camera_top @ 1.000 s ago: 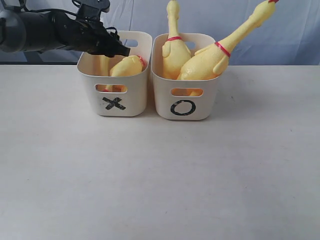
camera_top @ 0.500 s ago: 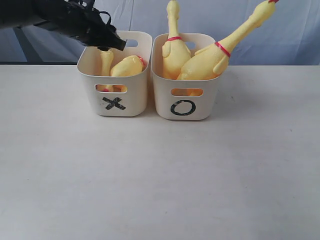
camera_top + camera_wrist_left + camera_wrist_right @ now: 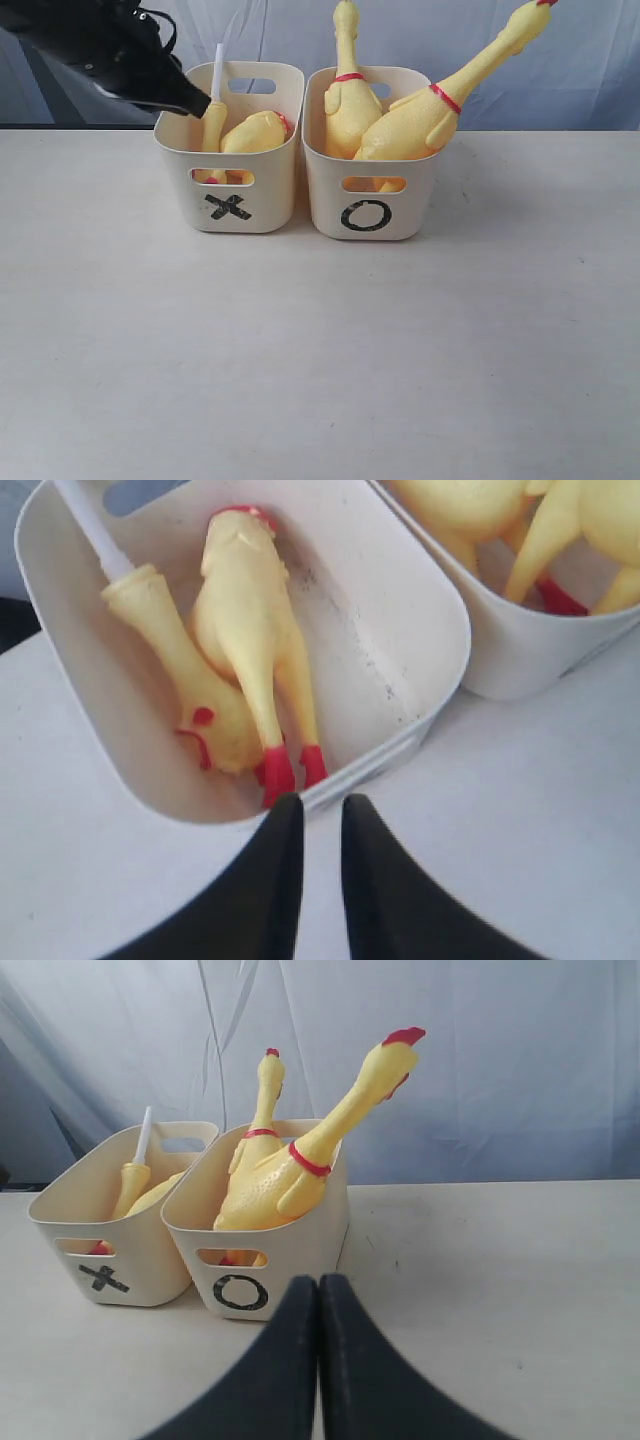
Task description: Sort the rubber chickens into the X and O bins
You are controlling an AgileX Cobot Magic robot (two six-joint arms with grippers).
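Left tool (image 3: 322,802): jaws narrowly parted, grasping nothing, poised just outside the X bin (image 3: 420,590) rim. Right tool (image 3: 319,1282): clenched, empty, high over the surface (image 3: 500,1290), apart from the O bin (image 3: 300,1260). All four chickens sat in bins and none lay on the surface, so sorting looked finished. The left wrist view showed inside the X bin: small chicken (image 3: 165,630), white stem up, touching a large chicken (image 3: 245,610). Exterior view showed two more chickens (image 3: 415,120) leaning out of the O bin.

Exterior: frontal, slightly raised, X bin (image 3: 270,200) and O bin (image 3: 325,190) midway back. Left wrist: close above X bin, looking down. Right wrist: high, facing both bins' fronts.
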